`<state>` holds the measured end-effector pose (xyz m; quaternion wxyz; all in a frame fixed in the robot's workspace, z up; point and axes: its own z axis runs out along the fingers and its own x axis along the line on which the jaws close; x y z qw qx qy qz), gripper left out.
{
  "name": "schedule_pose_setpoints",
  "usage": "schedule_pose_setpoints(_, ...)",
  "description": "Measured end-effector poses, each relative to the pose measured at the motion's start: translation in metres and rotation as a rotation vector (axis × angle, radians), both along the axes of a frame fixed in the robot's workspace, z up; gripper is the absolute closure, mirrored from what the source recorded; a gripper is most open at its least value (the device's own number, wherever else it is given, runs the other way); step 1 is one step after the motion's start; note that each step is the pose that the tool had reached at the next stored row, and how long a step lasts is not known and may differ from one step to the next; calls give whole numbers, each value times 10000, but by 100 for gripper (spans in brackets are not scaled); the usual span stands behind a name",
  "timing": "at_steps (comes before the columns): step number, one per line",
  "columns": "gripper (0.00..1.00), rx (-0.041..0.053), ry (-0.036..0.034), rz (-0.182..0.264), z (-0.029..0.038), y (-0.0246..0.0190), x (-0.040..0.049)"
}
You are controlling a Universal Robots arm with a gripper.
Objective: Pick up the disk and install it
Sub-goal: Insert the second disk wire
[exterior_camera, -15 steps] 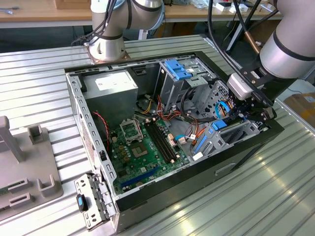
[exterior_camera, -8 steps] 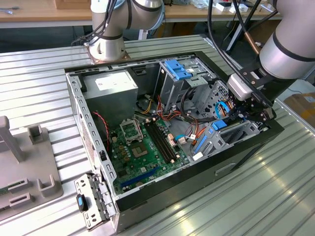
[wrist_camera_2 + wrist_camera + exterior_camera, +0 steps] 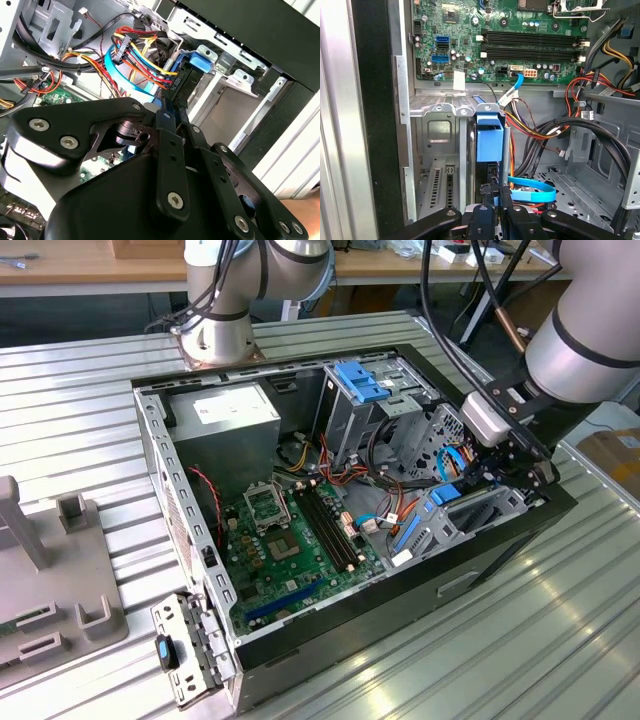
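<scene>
One gripper, its two black fingers pinched together on the disk, which stands on edge in the drive bay at the case's corner on the exterior view's right. In the first wrist view, one blue carrier face shows right beyond the fingertips, one flat blue cable loops beside it, and farther off lies the motherboard with four memory slots.

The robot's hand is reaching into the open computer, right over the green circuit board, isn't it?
Not quite. The hand is in the open computer, but not over the green circuit board. The exterior view shows it at the metal drive bay beside the board, by the blue-framed disk.
</scene>
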<state>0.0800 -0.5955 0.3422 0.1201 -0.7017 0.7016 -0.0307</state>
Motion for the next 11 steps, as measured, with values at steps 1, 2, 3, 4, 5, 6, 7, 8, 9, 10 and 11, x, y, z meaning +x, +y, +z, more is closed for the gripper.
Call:
schedule_pose_setpoints(1, 84, -4, 1, 0, -3, 0, 0)
schedule_pose_setpoints(2, 84, -5, 1, 0, -4, 0, 0)
schedule_pose_setpoints(3, 84, -2, 1, 0, -6, -1, 0)
schedule_pose_setpoints(4, 84, 0, 1, 0, -7, 0, 0)
schedule_pose_setpoints(5, 84, 0, 0, 0, -8, 0, 0)
schedule_pose_setpoints(6, 84, 0, 0, -1, -8, 0, 0)
schedule_pose_setpoints(7, 84, 0, 0, 0, -8, 0, 0)
schedule_pose_setpoints(8, 84, 3, 0, 0, -7, 0, 0)
schedule_pose_setpoints(9, 84, 6, 0, 0, -3, -1, 0)
schedule_pose_setpoints(10, 84, 6, -1, 0, 2, 0, 0)
schedule_pose_setpoints(11, 84, 3, 0, 0, 9, 0, 0)
